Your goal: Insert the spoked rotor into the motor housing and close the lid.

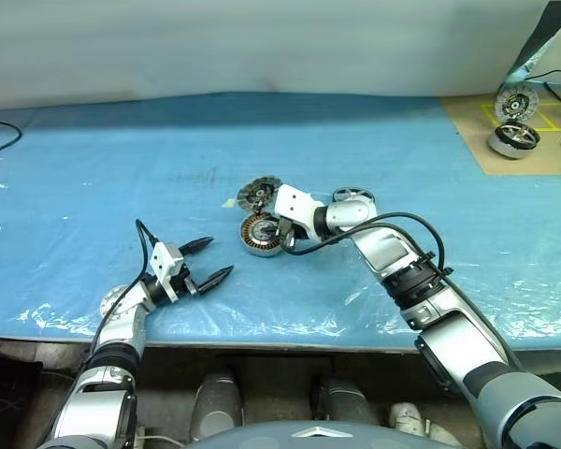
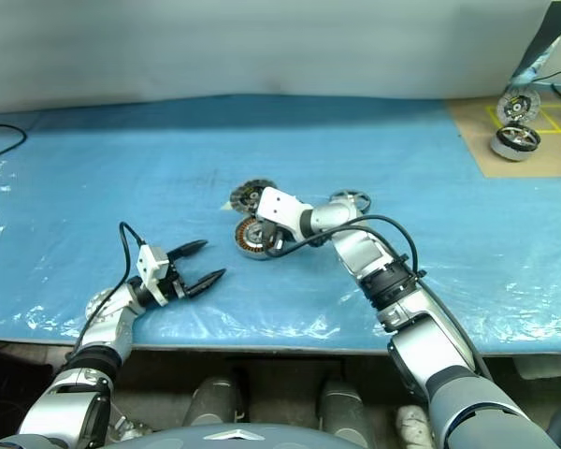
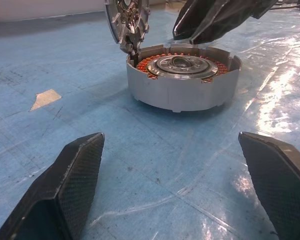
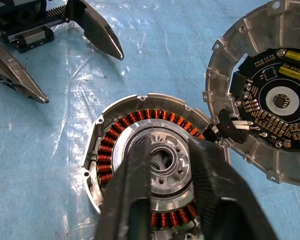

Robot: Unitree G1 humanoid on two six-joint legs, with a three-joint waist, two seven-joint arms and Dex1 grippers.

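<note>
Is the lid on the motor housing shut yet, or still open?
Open. The lid stands swung back from the motor housing, its circuit-board inner face exposed, with the copper windings uncovered.

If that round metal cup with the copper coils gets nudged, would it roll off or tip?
Probably neither: the motor housing sits flat and squat on the table, so it would likely slide on the glossy blue sheet. Being solid metal, it looks stiff and heavy for its size. The opened lid might swing on its hinge.
</note>
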